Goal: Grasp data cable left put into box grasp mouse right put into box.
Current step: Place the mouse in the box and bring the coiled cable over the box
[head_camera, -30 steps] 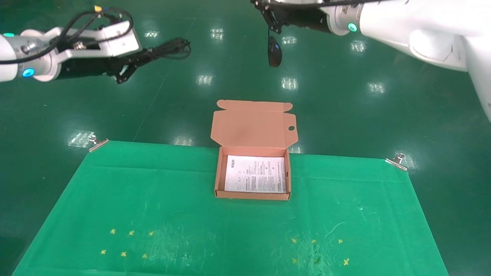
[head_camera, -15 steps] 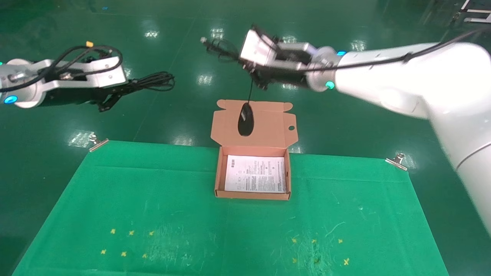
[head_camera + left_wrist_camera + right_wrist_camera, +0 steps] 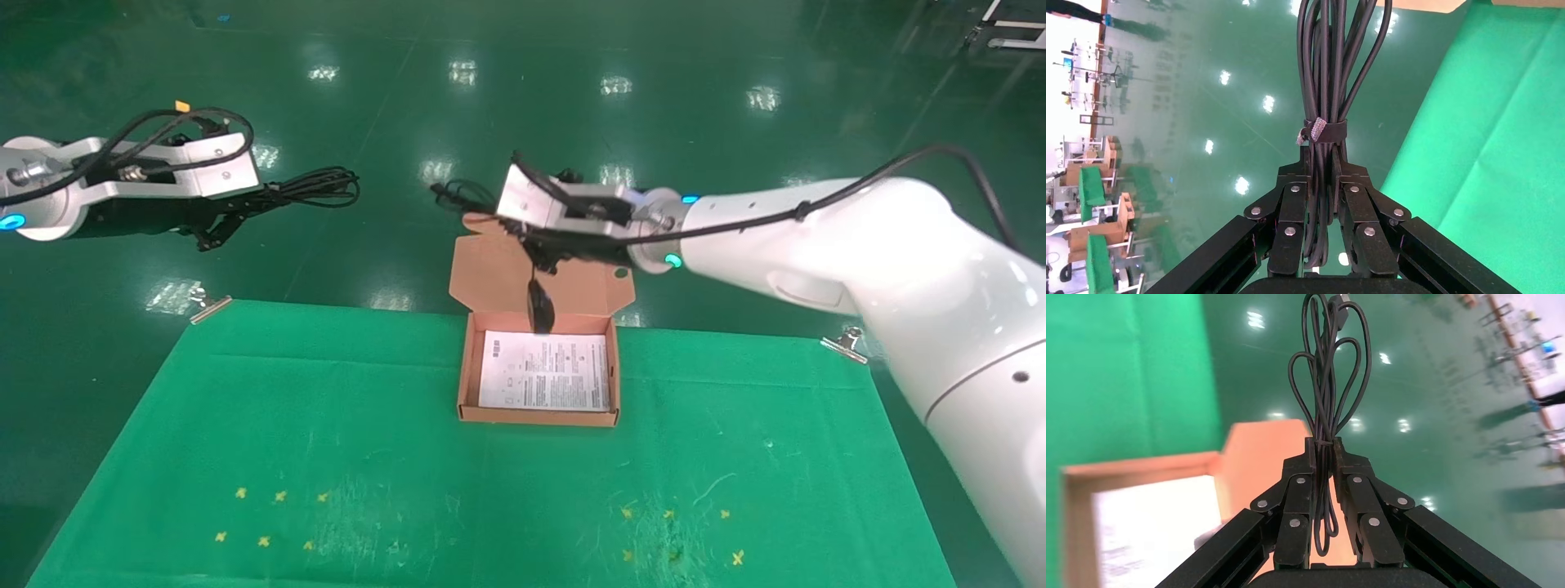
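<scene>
Mouse [image 3: 539, 309] hangs lengthwise-vertical from right claw [image 3: 546, 255] above box [image 3: 466, 367].

A green cloth [image 3: 327, 425] covered the worktop, metal clips [image 3: 208, 304] pinned its far corners, and yellow crosses [image 3: 270, 518] dotted its near edge.

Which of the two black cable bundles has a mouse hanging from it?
The one in the right claw: its thin cord drops to the mouse above the box. The left claw's thicker data cable carries nothing.
</scene>
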Available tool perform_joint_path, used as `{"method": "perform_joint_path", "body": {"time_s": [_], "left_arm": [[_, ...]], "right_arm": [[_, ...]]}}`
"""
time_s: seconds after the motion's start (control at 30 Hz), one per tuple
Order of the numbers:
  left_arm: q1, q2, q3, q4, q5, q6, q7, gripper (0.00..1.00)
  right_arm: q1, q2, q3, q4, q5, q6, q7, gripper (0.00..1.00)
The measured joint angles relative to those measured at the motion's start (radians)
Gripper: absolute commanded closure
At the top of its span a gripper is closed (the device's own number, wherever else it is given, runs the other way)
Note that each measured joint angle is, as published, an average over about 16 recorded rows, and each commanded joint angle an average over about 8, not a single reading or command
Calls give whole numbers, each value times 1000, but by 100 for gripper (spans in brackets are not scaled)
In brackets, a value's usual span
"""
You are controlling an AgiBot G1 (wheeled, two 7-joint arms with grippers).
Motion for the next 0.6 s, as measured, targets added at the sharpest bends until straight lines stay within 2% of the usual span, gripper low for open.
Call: {"method": "perform_joint_path", "body": {"time_s": [0.27, 0.6], "left_arm": [[2, -2, 1, -10, 7, 1, -11, 100], [3, -3, 1, -15, 10, 1, -17, 100]], "right_arm": [[-39, 2, -44, 35, 37, -15, 66, 100], [-81, 6, -108, 8, 47, -11, 219, 100]]}}
